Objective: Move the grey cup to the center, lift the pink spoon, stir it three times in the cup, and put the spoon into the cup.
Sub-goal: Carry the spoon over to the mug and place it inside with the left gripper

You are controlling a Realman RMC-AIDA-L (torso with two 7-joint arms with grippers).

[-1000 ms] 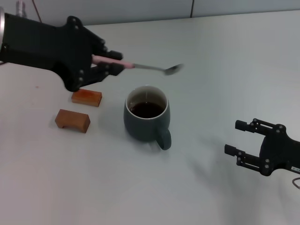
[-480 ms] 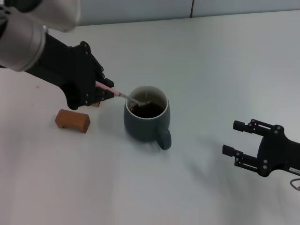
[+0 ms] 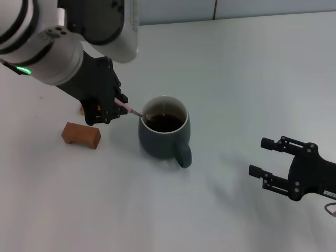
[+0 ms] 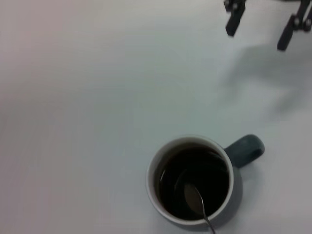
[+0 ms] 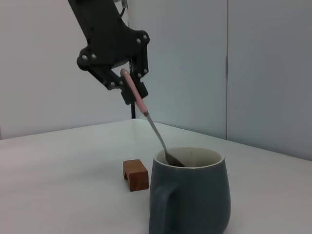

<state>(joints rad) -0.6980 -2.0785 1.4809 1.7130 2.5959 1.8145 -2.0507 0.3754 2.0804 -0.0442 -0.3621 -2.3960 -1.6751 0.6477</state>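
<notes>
The left end effector (image 3: 116, 111) is clamped on the pale handle of the pink spoon (image 5: 146, 117), and the spoon slants down over the rim of the grey cup (image 3: 163, 134). The left wrist view shows the silver bowl sitting under the dark liquid, close to the wall on the side where the spoon comes in. So this looks like the stirring step, with the cup standing upright around the middle of the desk (image 3: 252, 73) and the drop-in yet to come.

The spoon is slim, stiff and surely light. The grip sits high on the pink part, which leaves the metal shank free to sweep round inside. A narrow smooth handle like that could twist between the fingers if it drags hard on the wall.

The cup looks like heavy glazed ceramic, steady enough for gentle circles. It is brittle and carries liquid, though, so a hard knock on the rim risks a slop or a chip. Its loop handle, or the body across the waist, would be the place to hold it.

Two brown wooden blocks (image 3: 81, 134) lie beside the left arm, one mostly hidden behind it. The right end effector (image 3: 266, 156) waits low over the desk well apart from the cup, fingers spread and holding nothing.
</notes>
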